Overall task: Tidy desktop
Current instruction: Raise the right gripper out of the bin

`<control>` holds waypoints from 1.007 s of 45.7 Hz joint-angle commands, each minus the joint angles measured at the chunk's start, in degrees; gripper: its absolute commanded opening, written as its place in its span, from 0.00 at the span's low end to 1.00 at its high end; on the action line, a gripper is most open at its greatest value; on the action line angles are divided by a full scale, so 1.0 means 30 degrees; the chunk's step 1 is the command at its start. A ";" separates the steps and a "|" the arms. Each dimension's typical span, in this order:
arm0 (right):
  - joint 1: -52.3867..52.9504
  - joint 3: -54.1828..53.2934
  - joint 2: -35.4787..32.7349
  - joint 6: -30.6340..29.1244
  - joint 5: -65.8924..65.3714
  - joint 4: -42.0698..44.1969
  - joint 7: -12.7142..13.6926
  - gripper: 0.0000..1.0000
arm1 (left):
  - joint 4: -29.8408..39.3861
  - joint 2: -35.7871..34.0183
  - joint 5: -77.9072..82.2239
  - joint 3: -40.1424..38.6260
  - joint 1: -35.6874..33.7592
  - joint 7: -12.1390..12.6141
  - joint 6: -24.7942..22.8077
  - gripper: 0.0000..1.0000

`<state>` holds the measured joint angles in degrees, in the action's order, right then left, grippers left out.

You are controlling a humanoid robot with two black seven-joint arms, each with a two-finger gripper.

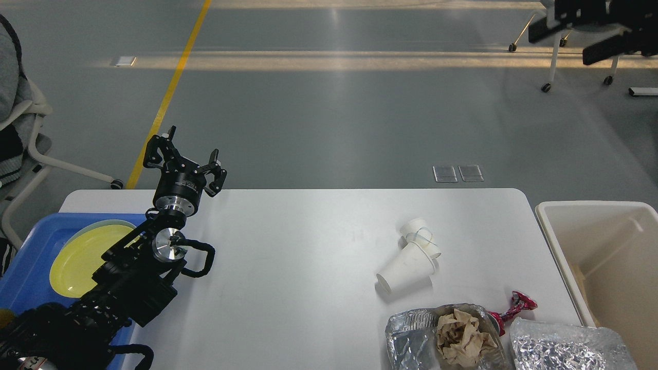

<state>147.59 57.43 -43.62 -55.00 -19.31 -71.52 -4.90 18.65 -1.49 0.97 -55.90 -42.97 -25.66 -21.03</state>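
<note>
Spreading our left gripper's (190, 154) 2 black fingers (160, 146) apart around nothing, we are holding it above the far left edge of the desktop (308, 246). Our right arm is partly showing at the top right. Beneath our left arm, a round yellow plate (82, 257) is lying in a blue tray (31, 267). The desktop, white, smooth, faintly glossy and round-cornered, is filling the lower view over a grey floor with a yellow line (169, 92). 2 white paper cups (411, 259) are lying tipped right of centre. Crumpled brown paper (460, 336) is sitting in a foil container (442, 339), beside a red wrapper (514, 307) and crinkled foil (565, 347), cut off below. A cream bin (601, 257) is standing at the right.
</note>
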 commanded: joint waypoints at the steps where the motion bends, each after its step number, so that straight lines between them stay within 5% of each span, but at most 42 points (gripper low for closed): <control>1: 0.2098 -0.2589 -0.0753 0.0000 0.0751 -0.0007 0.0082 0.97 | -0.0006 0.0000 0.0000 0.0000 -0.0004 0.0000 0.0007 1.00; 14: 0.3423 -0.3413 -0.0665 0.0000 0.1428 0.0022 0.0433 0.95 | -0.0006 0.0000 0.0000 0.0000 -0.0004 0.0000 0.0007 1.00; 23: -0.1554 -0.3413 -0.0812 0.0000 -0.0093 0.0169 0.1781 0.94 | -0.0006 0.0000 0.0000 0.0000 -0.0004 0.0000 0.0007 1.00; 46: -1.3568 -0.3383 -0.0636 0.0782 -0.3260 0.0198 0.1928 0.94 | -0.0006 0.0000 0.0000 0.0000 -0.0004 0.0000 0.0007 1.00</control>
<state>113.59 47.36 -45.85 -54.86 -29.06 -70.99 0.82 18.63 -1.49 0.97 -55.90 -42.97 -25.66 -21.01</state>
